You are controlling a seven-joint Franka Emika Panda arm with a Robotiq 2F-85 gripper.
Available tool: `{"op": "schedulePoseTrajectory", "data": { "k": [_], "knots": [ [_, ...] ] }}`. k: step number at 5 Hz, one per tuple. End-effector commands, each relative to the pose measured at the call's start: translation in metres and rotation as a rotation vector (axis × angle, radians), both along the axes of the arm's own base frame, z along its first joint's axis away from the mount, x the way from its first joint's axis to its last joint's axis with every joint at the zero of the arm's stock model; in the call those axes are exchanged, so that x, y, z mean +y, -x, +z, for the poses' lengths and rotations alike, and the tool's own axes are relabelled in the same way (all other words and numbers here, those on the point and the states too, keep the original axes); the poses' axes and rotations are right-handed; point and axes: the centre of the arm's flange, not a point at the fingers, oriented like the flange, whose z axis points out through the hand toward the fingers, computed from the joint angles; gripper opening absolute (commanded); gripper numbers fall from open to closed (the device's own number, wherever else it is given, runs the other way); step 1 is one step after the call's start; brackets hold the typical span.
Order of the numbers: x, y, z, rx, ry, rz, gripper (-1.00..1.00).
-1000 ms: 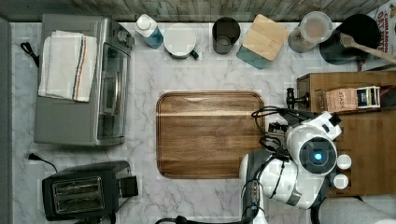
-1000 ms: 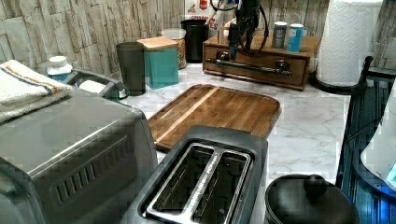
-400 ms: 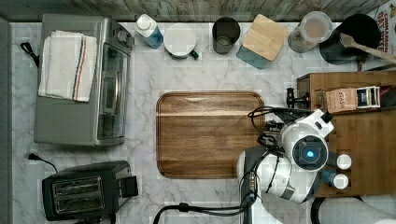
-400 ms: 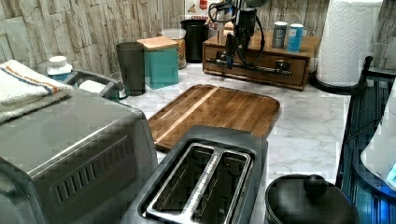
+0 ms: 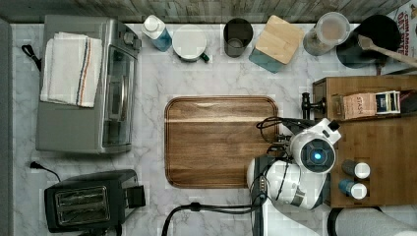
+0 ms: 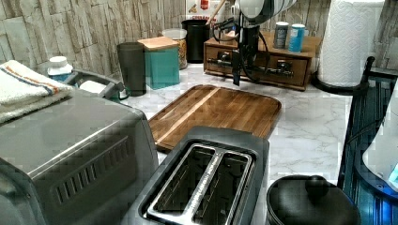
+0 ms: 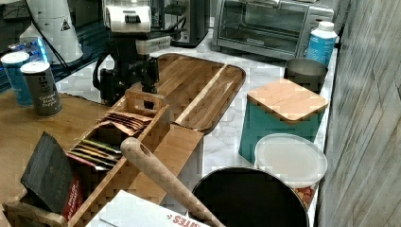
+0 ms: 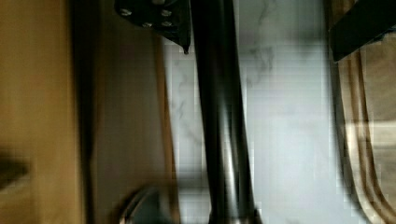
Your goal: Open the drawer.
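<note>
wrist view: the handle (image 8: 223, 116), a long black bar, runs between the two fingers (image 8: 159, 18), one on the drawer side and one on the marble side, with a clear gap only to the marble-side one; i read them as spread and not gripping.
drawer place: the drawer (image 6: 256, 69) is in the front of the wooden cabinet (image 5: 378, 142) at the top view's right, facing the cutting board (image 5: 220, 140); it looks shut.
gripper place: in the left view the gripper (image 6: 236, 75) hangs in front of the drawer face at bar height, nearer the left view's left post.
change from a second ago: in the top view the arm (image 5: 295, 172) has slid off the cabinet top toward the board, so its lit wrist now sits over the cabinet's front edge.
change in left view: the gripper has dropped from above the cabinet to the level of the bar.
meaning: approach looks finished; closing on the bar and pulling toward the board are not yet done.
risk: a grip near one post may pull the drawer askew.
</note>
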Motion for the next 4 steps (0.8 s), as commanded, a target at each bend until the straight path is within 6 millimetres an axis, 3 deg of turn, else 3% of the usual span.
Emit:
{"op": "schedulePoseTrajectory", "data": {
  "k": [1, 2, 4],
  "knots": [
    [0.031, 0.001, 0.027, 0.012, -0.028, 0.108, 1.00],
    [0.035, -0.011, 0.021, 0.077, -0.142, 0.244, 1.00],
    [0.094, -0.027, 0.007, 0.053, -0.223, 0.222, 1.00]
  ]
}}
